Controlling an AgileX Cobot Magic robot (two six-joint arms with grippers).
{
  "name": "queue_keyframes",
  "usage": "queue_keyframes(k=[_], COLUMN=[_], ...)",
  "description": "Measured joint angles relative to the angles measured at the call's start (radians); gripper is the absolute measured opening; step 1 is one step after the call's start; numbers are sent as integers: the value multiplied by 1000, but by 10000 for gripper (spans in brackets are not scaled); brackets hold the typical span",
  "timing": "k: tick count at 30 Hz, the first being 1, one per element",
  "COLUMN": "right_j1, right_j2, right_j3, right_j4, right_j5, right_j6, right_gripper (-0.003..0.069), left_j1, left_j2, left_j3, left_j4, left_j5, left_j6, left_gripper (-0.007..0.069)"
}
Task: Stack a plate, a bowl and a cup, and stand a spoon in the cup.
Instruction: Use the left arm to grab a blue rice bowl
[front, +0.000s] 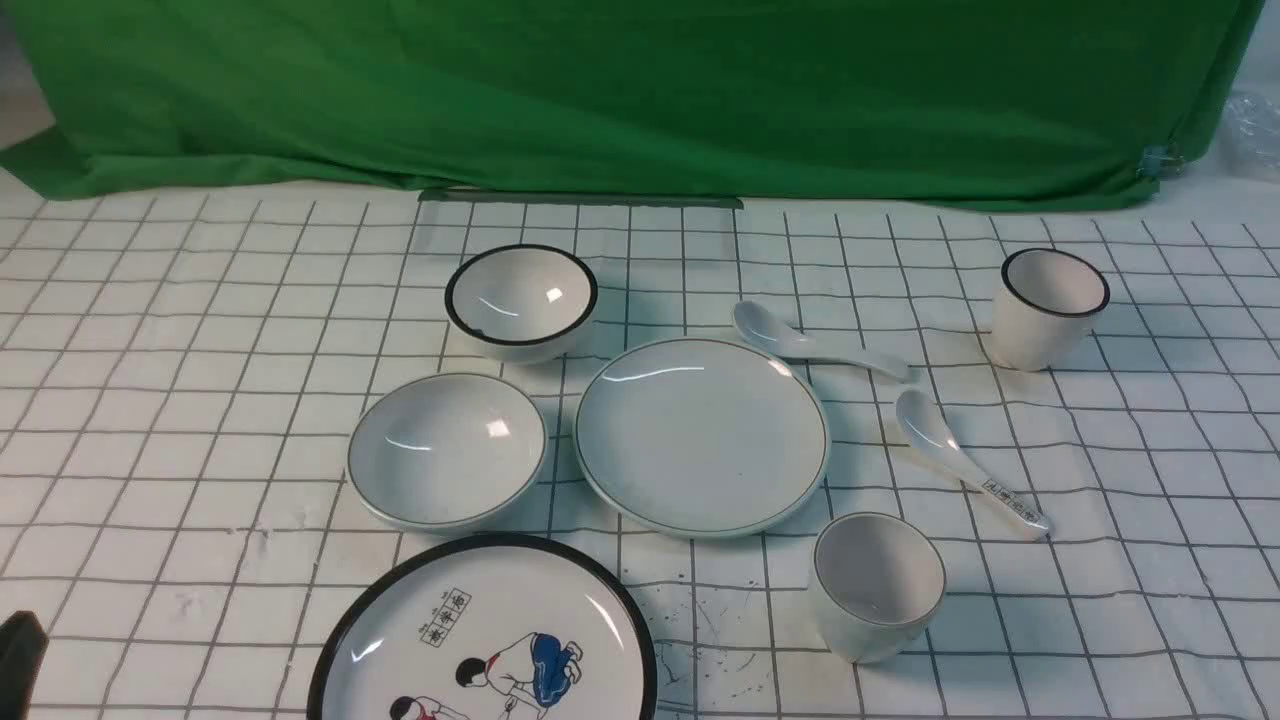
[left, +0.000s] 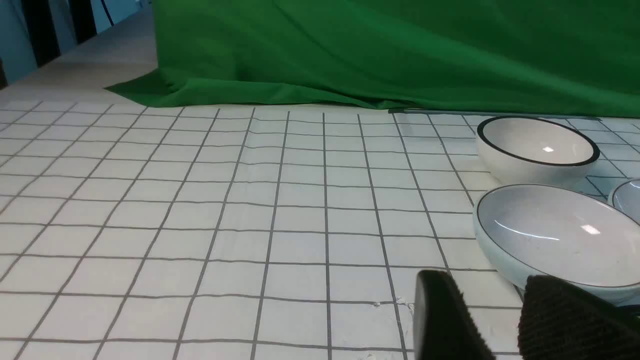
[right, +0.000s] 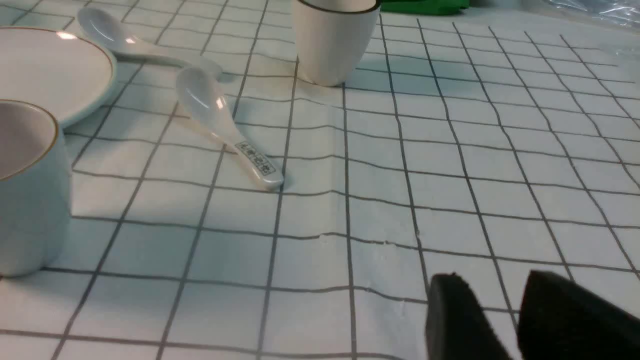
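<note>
White checked cloth (front: 150, 400) is spread under all the crockery, and a green backdrop (front: 640, 90) is hung behind it. The plate (front: 700, 435) is laid flat at the middle. The bowl (front: 447, 450) is set just beside it on the left, upright and empty. The cup (front: 877, 585) is placed near the plate's front right edge, upright, with nothing in it. The spoon (front: 810, 345) is laid on the cloth just behind the plate's right side, its handle pointed right. Nothing is stacked yet.

A printed spoon (front: 965, 465) is laid to the right of the plate, between the cup and a tall cup (front: 1050, 305) at the far right. A black-rimmed bowl (front: 520, 300) is set behind the bowl, and a cartoon plate (front: 480, 640) is cut off by the front edge.

The left gripper (left: 490, 280) is held raised near the bowl, its jaws parted with nothing between them. The right gripper (right: 497, 277) is held over bare cloth to the right of the cup, its jaws likewise parted and empty.
</note>
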Motion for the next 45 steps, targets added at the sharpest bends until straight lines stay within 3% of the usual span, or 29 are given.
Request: queue_keyframes(k=[15, 17, 18, 23, 24, 26, 28, 30, 34, 37, 38, 39, 41, 43, 45], right_j1=[0, 0, 0, 0, 0, 0, 0, 0, 0, 0, 0, 0, 0, 0, 0], right_j2=[0, 0, 0, 0, 0, 0, 0, 0, 0, 0, 0, 0, 0, 0, 0], right_j3=[0, 0, 0, 0, 0, 0, 0, 0, 1, 1, 1, 1, 1, 1, 1], right_j4=[0, 0, 0, 0, 0, 0, 0, 0, 25, 153, 216, 226, 262, 269, 276], right_j5=[0, 0, 0, 0, 0, 0, 0, 0, -42, -192, -293, -319, -461, -500, -543], right_j6=[0, 0, 0, 0, 0, 0, 0, 0, 24, 166, 290, 322, 481, 502, 472], right_gripper=[238, 238, 238, 238, 238, 238, 238, 238, 238, 238, 238, 238, 238, 238, 238], left_j1=[0, 0, 0, 0, 0, 0, 0, 0, 0, 0, 0, 0, 0, 0, 0], left_j2=[0, 0, 0, 0, 0, 0, 0, 0, 0, -1, -2, -2, 38, 70, 180], left_j3=[0, 0, 0, 0, 0, 0, 0, 0, 0, -57, -134, -158, -347, -427, -615], left_j4=[11, -55, -145, -352, -357, -386, -388, -388, -386, -327, -255, -235, -97, -59, -14], left_j5=[-24, -66, -115, -350, -350, -541, -605, -764, -848, -825, -760, -738, -538, -443, -165], left_j6=[-1, -26, -70, -173, -178, -251, -279, -353, -419, -476, -486, -488, -495, -495, -491], left_gripper=[237, 237, 237, 237, 237, 237, 237, 237, 237, 211, 171, 158, 61, 35, 5])
